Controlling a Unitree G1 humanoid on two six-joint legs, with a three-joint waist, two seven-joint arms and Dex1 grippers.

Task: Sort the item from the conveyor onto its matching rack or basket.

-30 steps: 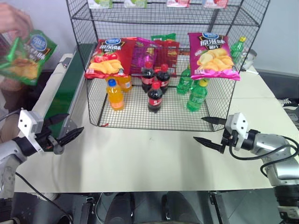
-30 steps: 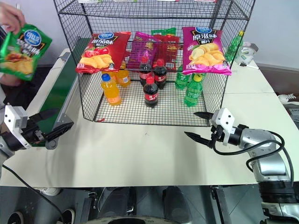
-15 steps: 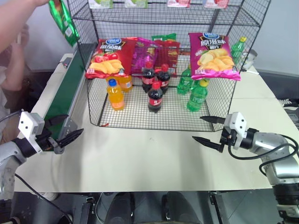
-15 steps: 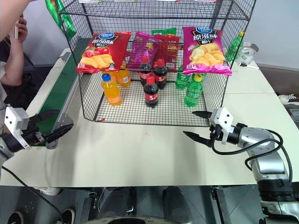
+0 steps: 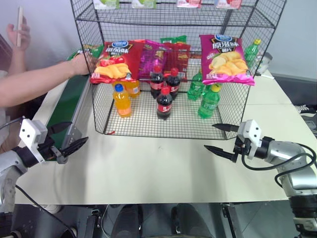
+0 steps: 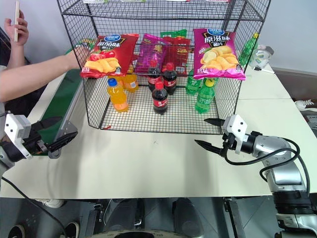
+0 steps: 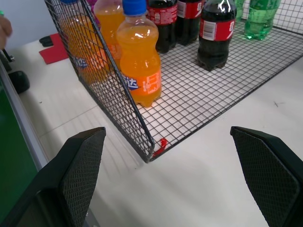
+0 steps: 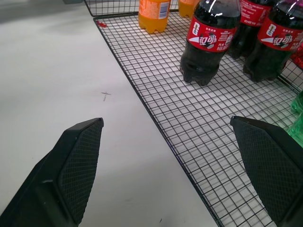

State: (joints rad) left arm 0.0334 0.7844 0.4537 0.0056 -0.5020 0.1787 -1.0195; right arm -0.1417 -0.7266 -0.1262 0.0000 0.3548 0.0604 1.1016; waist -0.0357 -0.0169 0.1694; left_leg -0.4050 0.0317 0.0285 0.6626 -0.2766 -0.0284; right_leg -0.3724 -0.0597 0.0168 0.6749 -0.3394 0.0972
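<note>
green chip bag (image 5: 88,50) on conveyor (image 5: 69,101), both grippers open

Bare table (image 5: 148,163) before the rack (image 5: 163,74), bottles (image 5: 164,103) crowding its floor; person's arm (image 5: 39,84) across the conveyor (image 5: 67,106)

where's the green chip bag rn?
In the left eye view the green chip bag sits far left on the conveyor, under a person's hand, beside the rack.
</note>
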